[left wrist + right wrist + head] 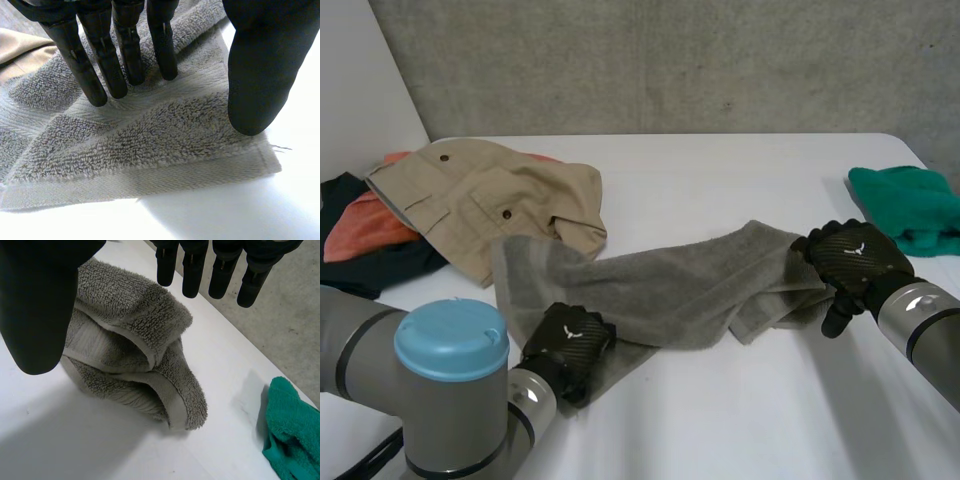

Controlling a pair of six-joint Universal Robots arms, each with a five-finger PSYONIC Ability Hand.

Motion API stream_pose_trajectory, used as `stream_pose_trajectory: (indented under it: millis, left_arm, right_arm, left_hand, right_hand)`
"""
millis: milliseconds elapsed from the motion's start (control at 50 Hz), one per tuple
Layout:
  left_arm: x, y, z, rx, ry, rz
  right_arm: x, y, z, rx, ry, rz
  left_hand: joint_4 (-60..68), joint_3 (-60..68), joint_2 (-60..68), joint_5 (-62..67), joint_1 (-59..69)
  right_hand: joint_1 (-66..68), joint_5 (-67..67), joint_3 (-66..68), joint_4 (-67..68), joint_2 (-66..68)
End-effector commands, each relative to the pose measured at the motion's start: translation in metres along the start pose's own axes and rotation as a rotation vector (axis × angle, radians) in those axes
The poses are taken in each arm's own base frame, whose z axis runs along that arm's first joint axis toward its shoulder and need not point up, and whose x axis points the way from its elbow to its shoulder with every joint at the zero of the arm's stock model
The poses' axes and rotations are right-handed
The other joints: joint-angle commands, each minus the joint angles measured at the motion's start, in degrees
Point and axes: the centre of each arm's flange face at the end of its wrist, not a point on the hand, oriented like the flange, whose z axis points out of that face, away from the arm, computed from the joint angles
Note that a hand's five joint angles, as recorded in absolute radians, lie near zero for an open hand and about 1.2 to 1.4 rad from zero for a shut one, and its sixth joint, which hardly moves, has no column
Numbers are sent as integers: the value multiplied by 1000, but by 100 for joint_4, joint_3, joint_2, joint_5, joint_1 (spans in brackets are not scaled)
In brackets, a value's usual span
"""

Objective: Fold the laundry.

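Towel (690, 285), grey looped terry, lies stretched across the white worktop (740, 420) between both arms. Left robot hand (567, 340) sits palm-down on its near-left corner, fingers (100, 75) straight and pressing the pile, thumb (260, 75) apart at the flat hem: open, no pinch. Right robot hand (850, 255) hovers at the bunched, doubled-over right end, fingers (192, 270) straight and relaxed; whether they touch is hard to say. Khaki garment (490, 200) touches the far-left corner; green cloth (905, 205) lies further right. Bare worktop along the near edge.

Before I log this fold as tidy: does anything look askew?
Yes. The grey towel lies slanted and rumpled, and its end at the right hand is bunched into thick folds instead of flat.
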Motion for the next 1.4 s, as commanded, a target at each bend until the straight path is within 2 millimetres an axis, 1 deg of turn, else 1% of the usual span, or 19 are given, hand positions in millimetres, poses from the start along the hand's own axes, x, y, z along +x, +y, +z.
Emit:
stream_pose_trajectory:
  millis: [20,120,280,380,460,480,500,520,700,740,760,780,800,880,940,1000,1120,1240,1400]
  left_arm:
    - [1,2,8,28,-13,35]
    - [0,3,14,48,-33,69]
    - [-11,0,28,103,-103,110]
    - [-14,1,33,106,-112,124]
    - [-16,2,35,103,-115,124]
    - [-17,1,36,106,-116,124]
    - [-18,0,36,108,-122,122]
    - [-19,-1,36,109,-126,121]
    - [-28,-15,26,147,-148,95]
    - [-26,-15,19,133,-132,87]
    - [-25,-15,16,122,-125,82]
    - [-24,-14,12,112,-113,78]
    - [-18,-13,4,88,-83,65]
    - [-1,-8,-12,38,7,17]
    - [6,-5,-14,17,36,-6]
    - [9,-3,-11,13,40,-25]
    - [4,-1,4,20,5,-8]
    - [3,2,12,19,-9,28]
    - [-4,-1,23,65,-65,71]
  right_arm:
    - [0,1,0,0,1,-3]
    - [-1,0,0,2,0,-4]
    - [-1,1,-1,-1,-1,-4]
    - [-2,1,-1,1,-4,-4]
    - [-2,2,-1,-1,-7,-3]
    - [-2,2,-1,-1,-6,-2]
    - [-2,1,-1,0,-6,-3]
    - [-2,1,-1,2,-5,-4]
    - [1,-1,-1,8,2,-5]
    - [1,-3,-2,14,4,-6]
    - [1,-3,-2,14,4,-6]
    - [1,-3,-2,14,4,-6]
    - [2,-3,-2,15,6,-6]
    - [2,-3,-2,13,5,-5]
    - [1,-2,-2,14,2,-6]
    - [-1,-1,-2,10,-4,-5]
    - [-2,-1,-3,8,-7,-5]
    - [-1,0,-2,6,-3,-5]
    - [-2,1,-2,1,-7,-6]
  left_hand:
    - [346,276,320,369,295]
    - [748,678,722,771,697]
    - [1556,1486,1530,1579,1505]
    - [1843,1772,1816,1865,1791]
    - [2968,2898,2942,2990,2916]
    - [3420,3350,3394,3443,3369]
    - [4657,4587,4631,4680,4606]
    - [4901,4831,4875,4923,4849]
    - [4903,4833,4877,4926,4852]
    - [4903,4833,4877,4926,4852]
    - [4189,4119,4163,4212,4138]
    - [3099,3029,3073,3122,3048]
    - [1490,1420,1464,1512,1438]
    - [283,213,256,305,231]
    - [212,142,186,235,161]
    - [195,125,169,218,144]
    - [228,158,202,251,177]
    - [346,276,320,369,295]
    - [951,881,925,974,900]
  right_hand:
    - [-175,3,-103,-140,-195]
    - [-175,3,-103,-140,-195]
    - [-175,3,-103,-140,-195]
    - [-175,3,-103,-140,-195]
    - [-175,3,-103,-140,-195]
    - [-175,3,-103,-140,-195]
    - [-175,3,-103,-140,-195]
    - [-175,3,-103,-140,-195]
    - [-175,3,-103,-140,-195]
    - [-175,3,-103,-140,-195]
    - [-175,3,-103,-140,-195]
    - [-175,3,-103,-140,-195]
    - [-175,3,-103,-140,-195]
    - [-175,3,-103,-140,-195]
    - [-175,3,-103,-140,-195]
    - [-175,3,-103,-140,-195]
    - [-175,3,-103,-140,-195]
    - [-175,3,-103,-140,-195]
    - [-175,3,-103,-140,-195]
